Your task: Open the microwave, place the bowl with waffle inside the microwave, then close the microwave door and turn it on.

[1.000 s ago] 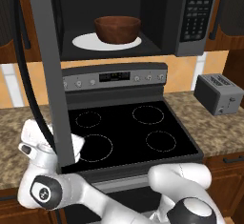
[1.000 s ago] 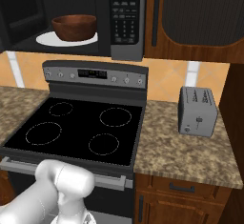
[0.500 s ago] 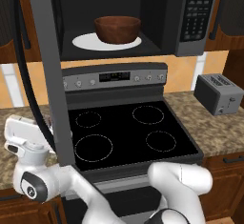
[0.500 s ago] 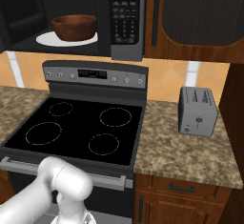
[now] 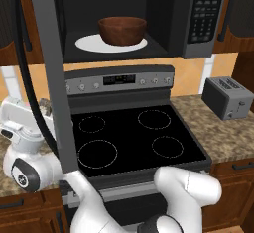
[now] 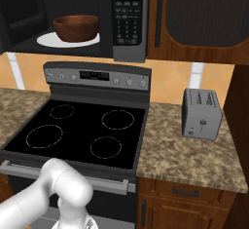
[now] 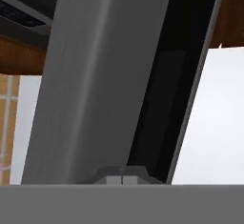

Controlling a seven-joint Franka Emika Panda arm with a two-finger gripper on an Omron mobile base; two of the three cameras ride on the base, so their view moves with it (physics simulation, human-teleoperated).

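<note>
Overhead, the microwave (image 5: 149, 19) stands open with the bowl (image 5: 122, 29) resting on its white turntable plate (image 5: 87, 43), left of the keypad panel (image 6: 128, 18); any waffle in the bowl is hidden by its rim. Its microwave door (image 5: 52, 73) is swung out toward the camera, edge-on above the stove (image 5: 131, 135). At the left, the hand (image 7: 121, 180) sits low beside the door's lower end with its fingertips together on nothing, the door's grey edge close before it. On the granite counter (image 6: 192, 152) stands a toaster (image 6: 201, 113).
</note>
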